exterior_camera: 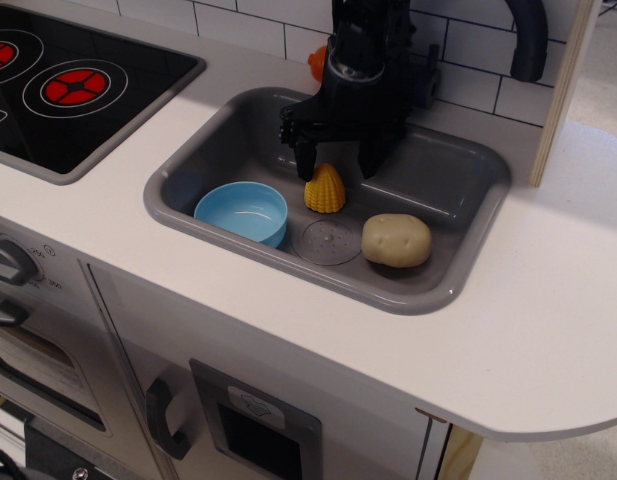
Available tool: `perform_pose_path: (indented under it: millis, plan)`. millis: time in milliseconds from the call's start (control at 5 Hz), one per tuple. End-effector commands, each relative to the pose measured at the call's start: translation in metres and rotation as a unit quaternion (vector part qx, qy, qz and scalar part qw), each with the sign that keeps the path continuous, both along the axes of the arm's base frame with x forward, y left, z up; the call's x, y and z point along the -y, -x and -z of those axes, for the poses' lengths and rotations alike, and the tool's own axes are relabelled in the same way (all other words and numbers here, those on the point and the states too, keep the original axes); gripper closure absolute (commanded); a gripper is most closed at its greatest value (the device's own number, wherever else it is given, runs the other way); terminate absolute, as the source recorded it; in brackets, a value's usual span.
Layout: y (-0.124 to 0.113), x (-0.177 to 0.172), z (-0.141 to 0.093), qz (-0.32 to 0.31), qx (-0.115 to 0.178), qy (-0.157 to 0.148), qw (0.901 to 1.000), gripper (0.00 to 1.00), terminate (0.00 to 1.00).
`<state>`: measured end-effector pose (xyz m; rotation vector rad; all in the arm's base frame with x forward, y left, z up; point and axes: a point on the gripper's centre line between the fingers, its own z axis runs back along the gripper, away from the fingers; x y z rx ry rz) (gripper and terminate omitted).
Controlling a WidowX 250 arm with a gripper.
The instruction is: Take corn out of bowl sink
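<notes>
Inside the sink [458, 290] we count one corn [325, 189], one bowl [242, 212], one potato [396, 240]. Our gripper [336, 160] fingers stand apart just above the corn, holding nothing.

White counter [548, 300] w/ sink [188, 160], stove [118, 125], prob. inset.

No words, brand names or numbers can be read anywhere. Small markings ring the knob [10, 262] on the cabinet front at the left edge, but they are too small and blurred to make out. The front panel [256, 432] bears only a faint emblem.
</notes>
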<state>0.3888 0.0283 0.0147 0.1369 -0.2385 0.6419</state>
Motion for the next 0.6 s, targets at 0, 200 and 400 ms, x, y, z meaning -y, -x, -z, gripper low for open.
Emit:
perform_pose_path:
  millis: [0, 200, 400]
  plan:
    - [-0.0015, -0.0143, -0.0591, 0.012, 0.081, -0.007, 0.9966, 0.00, 0.00]
    - [-0.0015, -0.0143, -0.0591, 0.012, 0.081, -0.007, 0.9966, 0.00, 0.00]
    - [-0.0015, -0.0143, -0.0591, 0.012, 0.081, -0.007, 0.9966, 0.00, 1.00]
